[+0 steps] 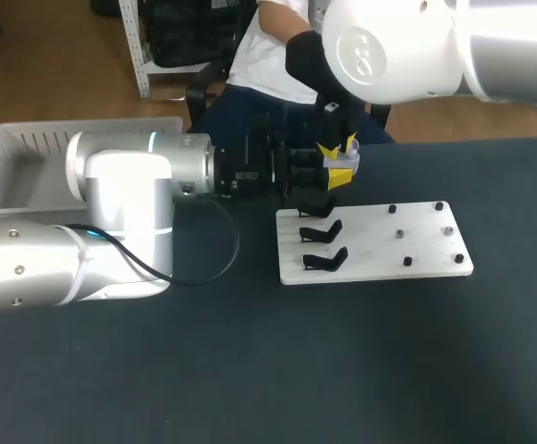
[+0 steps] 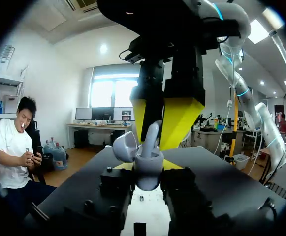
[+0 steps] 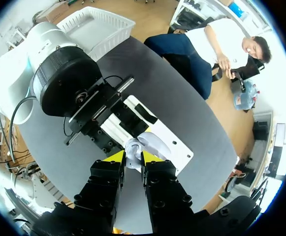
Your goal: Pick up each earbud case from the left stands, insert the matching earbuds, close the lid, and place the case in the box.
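Mid-insertion, I judge: left jaws clamp the open earbud case [image 2: 148,175] near the bare stands [image 1: 323,231], right jaws pinch an earbud [image 2: 151,137] at its mouth, while closing the lid [image 2: 125,147] and setting it in the box [image 1: 28,148] remain undone.

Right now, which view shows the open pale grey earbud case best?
Left wrist view: the open pale grey earbud case is close and central. Right wrist view shows part beyond the right gripper; head view, a sliver.
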`<state>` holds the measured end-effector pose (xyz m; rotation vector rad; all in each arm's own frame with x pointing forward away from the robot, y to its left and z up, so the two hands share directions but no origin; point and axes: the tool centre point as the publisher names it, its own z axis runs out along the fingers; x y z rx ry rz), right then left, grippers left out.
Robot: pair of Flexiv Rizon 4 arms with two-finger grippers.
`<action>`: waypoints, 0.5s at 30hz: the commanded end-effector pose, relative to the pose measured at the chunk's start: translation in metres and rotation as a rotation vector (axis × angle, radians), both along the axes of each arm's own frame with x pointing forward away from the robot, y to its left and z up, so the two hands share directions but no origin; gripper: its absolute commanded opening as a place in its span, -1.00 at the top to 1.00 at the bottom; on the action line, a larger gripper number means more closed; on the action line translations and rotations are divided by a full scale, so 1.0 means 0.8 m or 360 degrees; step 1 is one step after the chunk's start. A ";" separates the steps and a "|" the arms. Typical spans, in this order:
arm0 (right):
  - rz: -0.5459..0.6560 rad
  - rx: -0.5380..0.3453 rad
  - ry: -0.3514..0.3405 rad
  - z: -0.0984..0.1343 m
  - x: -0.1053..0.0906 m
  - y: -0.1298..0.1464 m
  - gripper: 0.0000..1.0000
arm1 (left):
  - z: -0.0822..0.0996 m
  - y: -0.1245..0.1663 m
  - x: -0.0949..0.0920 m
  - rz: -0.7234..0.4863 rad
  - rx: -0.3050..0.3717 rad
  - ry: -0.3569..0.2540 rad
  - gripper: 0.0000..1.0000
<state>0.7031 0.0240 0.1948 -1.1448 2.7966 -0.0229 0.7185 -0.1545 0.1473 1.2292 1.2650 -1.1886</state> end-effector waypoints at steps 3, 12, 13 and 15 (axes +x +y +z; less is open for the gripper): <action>0.0001 -0.0013 0.0005 -0.004 0.004 0.001 1.00 | 0.000 -0.001 0.002 -0.0005 0.0002 0.0002 1.00; 0.0009 -0.0041 0.0001 -0.005 0.003 0.000 1.00 | 0.000 -0.001 0.002 -0.0005 0.0002 0.0002 1.00; 0.0012 -0.0044 0.0002 -0.005 0.002 0.000 1.00 | 0.000 -0.001 0.002 -0.0005 0.0002 0.0002 1.00; 0.0017 -0.0053 0.0004 -0.007 0.002 -0.001 1.00 | 0.000 -0.001 0.002 -0.0005 0.0002 0.0002 1.00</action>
